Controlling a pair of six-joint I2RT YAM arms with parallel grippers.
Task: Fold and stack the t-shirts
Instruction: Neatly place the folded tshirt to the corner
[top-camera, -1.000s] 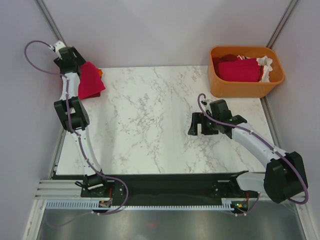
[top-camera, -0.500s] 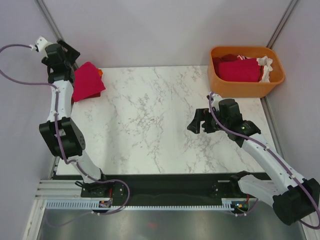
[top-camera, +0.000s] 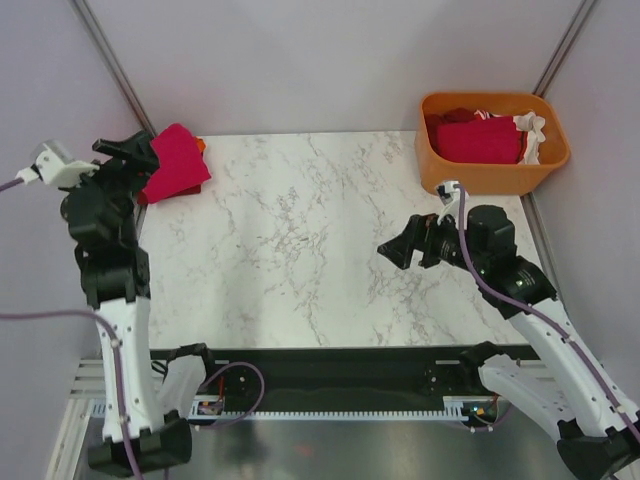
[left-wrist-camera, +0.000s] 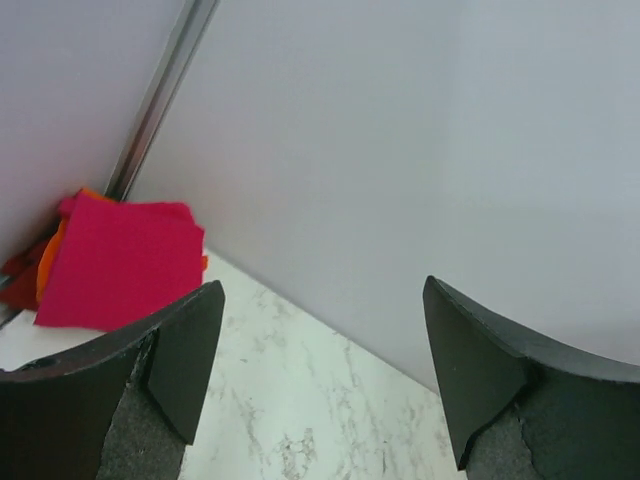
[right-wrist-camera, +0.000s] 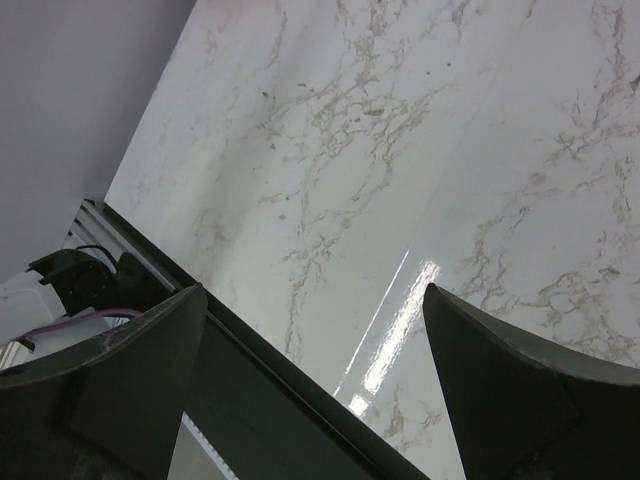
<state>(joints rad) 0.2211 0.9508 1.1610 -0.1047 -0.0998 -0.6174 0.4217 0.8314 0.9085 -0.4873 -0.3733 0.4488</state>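
- The marble table (top-camera: 300, 230) is bare through the middle. No shirt is spread out to fold, so my guess is the next job is fetching one.
- The orange tub (top-camera: 492, 178) sits at about 1 o'clock on the table. The unfolded t-shirts (top-camera: 478, 140) are bunched inside it, with a white one (top-camera: 535, 135) flopping over the rim. It's a tangled heap, so a grab could easily pull up two shirts at once, or hook the rim and drag the whole tub.
- The right gripper (top-camera: 408, 245) is at about 3 o'clock, above bare marble and well apart from the tub. Its jaws are spread wide with nothing in them.
- The left gripper (top-camera: 125, 152) is out at 10 o'clock, jaws also wide apart and empty, just beside the folded stack (top-camera: 178, 160).
- That stack is tucked into the 11 o'clock corner, crimson-pink on top with an orange shirt (left-wrist-camera: 50, 265) peeking out below. It's right at the table edge, so a careless swing from the left arm could shove it off or mess up the folds.
- I can't read any brand, label or writing anywhere.
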